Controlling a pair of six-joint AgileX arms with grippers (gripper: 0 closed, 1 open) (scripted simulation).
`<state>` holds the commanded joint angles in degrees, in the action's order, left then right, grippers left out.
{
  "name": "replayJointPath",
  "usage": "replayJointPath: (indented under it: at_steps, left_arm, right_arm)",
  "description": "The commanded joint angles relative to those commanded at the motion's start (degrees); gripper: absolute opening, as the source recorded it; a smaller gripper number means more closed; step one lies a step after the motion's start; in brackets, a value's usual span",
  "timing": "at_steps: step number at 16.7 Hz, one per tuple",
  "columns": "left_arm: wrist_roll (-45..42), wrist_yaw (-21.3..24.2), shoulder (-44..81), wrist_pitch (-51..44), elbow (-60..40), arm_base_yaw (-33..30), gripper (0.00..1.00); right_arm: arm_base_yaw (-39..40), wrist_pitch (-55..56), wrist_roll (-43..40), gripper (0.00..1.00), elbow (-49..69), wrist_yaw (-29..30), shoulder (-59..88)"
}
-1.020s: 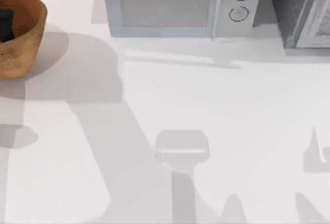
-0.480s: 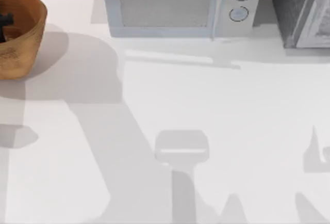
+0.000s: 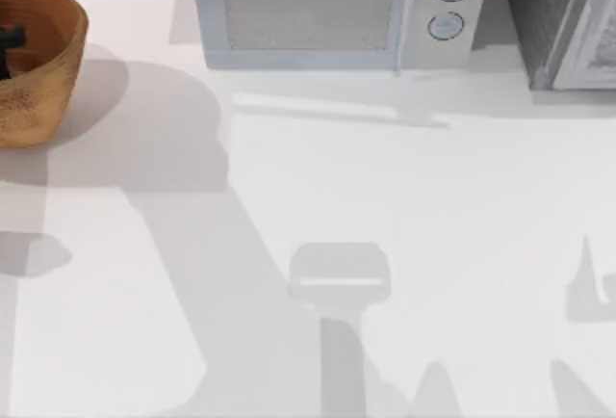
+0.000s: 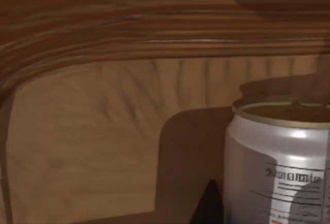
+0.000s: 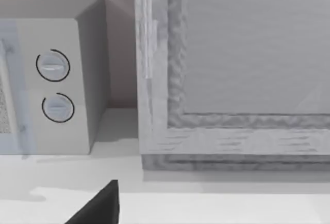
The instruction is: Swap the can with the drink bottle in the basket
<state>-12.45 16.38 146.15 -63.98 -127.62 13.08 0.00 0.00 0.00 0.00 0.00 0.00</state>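
Note:
The round woven basket (image 3: 48,71) stands at the table's far left back corner. A dark part of my left gripper (image 3: 8,44) reaches down inside it at the top view's left edge. In the left wrist view, a silver can (image 4: 278,172) with small printed text stands upright against the basket's ribbed brown inner wall (image 4: 103,131). It is close beside a dark tip of the left gripper (image 4: 209,206). The drink bottle is out of view. A dark tip of my right gripper (image 5: 98,208) hangs over the white table, facing the appliances at the back right.
A grey microwave (image 3: 327,13) with two round dials stands at the back middle. A larger grey cabinet (image 3: 568,23) is at the back right corner. Arm shadows lie across the white table's front half.
The dark part of my left gripper inside the basket looks smaller and has shifted toward the left edge of the top view. Nothing else has moved.

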Motion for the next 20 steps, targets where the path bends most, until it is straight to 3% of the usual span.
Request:
replayJointPath:
  at_steps: [6, 9, 14, 20]
  left_arm:
    - [0.4, -0.1, -5.5, 0.9, 3.9, 0.0, 0.00]
    - [1.6, -1.9, -12.4, 5.7, 10.8, 0.2, 0.00]
    - [3.8, -6.3, -35.5, 19.8, 32.9, -0.7, 0.00]
    - [6.4, -11.4, -76.6, 39.3, 68.3, -4.1, 0.00]
  right_arm:
    - [0.0, 0.0, 0.0, 1.00, 0.0, 0.0, 0.0]
    - [0.0, 0.0, 0.0, 1.00, 0.0, 0.0, 0.0]
    - [0.0, 0.0, 0.0, 1.00, 0.0, 0.0, 0.0]
    - [0.0, 0.0, 0.0, 1.00, 0.0, 0.0, 0.0]
